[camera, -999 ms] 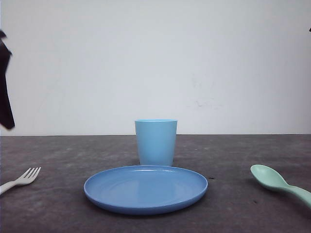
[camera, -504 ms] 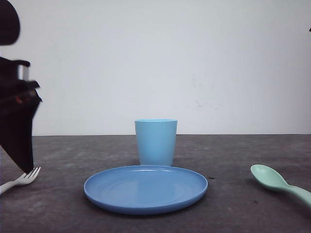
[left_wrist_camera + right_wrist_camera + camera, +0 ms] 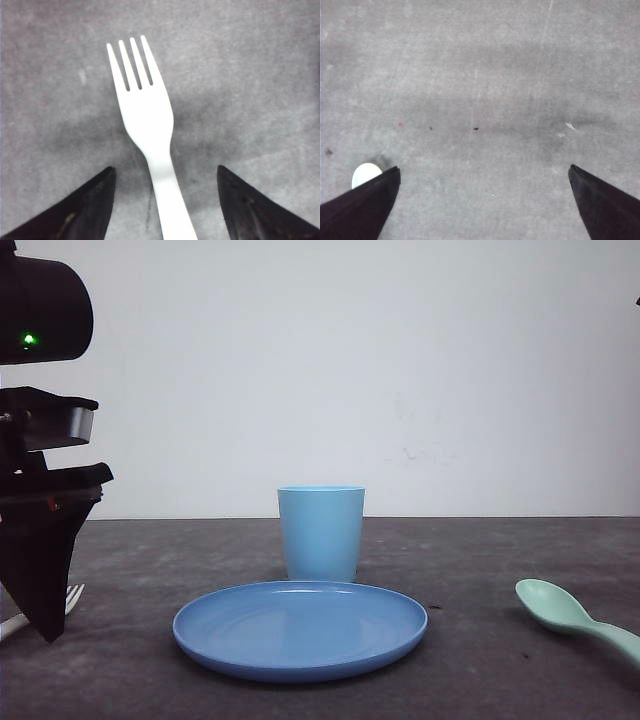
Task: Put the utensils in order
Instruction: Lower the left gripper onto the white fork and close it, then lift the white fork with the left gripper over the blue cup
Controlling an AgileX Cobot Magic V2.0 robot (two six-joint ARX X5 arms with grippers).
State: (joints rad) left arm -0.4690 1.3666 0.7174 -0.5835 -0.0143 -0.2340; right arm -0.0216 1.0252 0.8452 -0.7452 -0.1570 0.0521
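Left tool (image 3: 164, 172) now lower — spread wide, astride the white fork (image 3: 146, 127) handle.

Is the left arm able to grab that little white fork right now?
Probably yes. The left gripper is open, its jaws on either side of the white fork handle, with nothing gripped between them.
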